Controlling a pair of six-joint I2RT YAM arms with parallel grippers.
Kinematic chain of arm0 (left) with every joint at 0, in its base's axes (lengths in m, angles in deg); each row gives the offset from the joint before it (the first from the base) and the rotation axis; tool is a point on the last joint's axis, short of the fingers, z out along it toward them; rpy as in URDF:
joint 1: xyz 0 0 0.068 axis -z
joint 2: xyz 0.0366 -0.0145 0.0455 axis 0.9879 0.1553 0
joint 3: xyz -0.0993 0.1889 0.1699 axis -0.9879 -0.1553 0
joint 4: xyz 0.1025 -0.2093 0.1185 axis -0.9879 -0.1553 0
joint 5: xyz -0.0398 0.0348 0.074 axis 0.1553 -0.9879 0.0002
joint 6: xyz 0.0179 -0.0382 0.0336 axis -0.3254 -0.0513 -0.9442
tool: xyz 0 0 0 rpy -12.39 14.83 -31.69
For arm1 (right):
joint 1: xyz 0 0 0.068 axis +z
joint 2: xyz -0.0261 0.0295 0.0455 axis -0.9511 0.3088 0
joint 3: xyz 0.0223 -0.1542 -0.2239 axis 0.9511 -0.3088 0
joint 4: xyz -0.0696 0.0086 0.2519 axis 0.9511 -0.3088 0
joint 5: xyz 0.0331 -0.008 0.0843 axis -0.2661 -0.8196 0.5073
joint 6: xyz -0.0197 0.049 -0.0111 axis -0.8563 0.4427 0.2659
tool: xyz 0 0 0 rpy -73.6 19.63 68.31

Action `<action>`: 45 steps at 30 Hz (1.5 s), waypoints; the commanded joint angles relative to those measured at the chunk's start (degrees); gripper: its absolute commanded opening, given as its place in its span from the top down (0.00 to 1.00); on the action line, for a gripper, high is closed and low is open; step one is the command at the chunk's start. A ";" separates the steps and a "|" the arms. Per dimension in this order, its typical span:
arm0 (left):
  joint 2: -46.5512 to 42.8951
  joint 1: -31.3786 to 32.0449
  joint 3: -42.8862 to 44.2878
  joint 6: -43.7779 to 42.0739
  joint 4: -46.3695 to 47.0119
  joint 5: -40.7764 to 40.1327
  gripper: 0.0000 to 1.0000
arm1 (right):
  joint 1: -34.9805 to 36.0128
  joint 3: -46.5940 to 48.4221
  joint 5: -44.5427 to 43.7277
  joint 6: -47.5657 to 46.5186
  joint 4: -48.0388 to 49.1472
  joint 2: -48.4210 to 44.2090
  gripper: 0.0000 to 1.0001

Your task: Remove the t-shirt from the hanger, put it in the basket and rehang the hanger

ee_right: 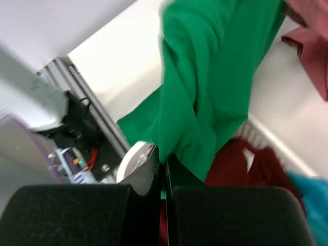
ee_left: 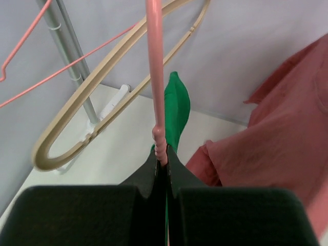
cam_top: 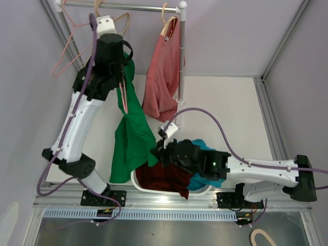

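No readable text, label, brand or number is showing in any view; the small electronics board (ee_right: 77,163) in the right wrist view is looking too blurred to read.

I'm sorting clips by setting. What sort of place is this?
Probably a robot lab cell staged as a laundry corner: plain walls in aluminium framing, a clothes rail with a pink t-shirt hung on it, and a white basket of clothes.
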 commanded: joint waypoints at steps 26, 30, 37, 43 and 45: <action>-48.10 5.38 -33.66 9.76 -20.12 5.33 0.99 | -22.59 71.22 23.18 -16.91 -6.35 34.02 1.00; -45.01 5.29 -33.93 7.13 -15.38 -0.31 0.99 | -19.95 74.66 21.95 -20.94 -5.64 30.76 1.00; -34.74 2.31 -32.62 3.61 -2.19 3.36 0.99 | -12.49 82.84 20.99 -28.85 -3.99 26.63 1.00; -28.23 1.95 -34.27 2.56 7.38 9.69 0.99 | -6.50 83.01 18.69 -37.65 2.35 21.09 1.00; -27.70 1.95 -34.37 1.50 9.50 11.01 0.99 | -6.15 83.01 18.08 -38.45 0.87 20.12 1.00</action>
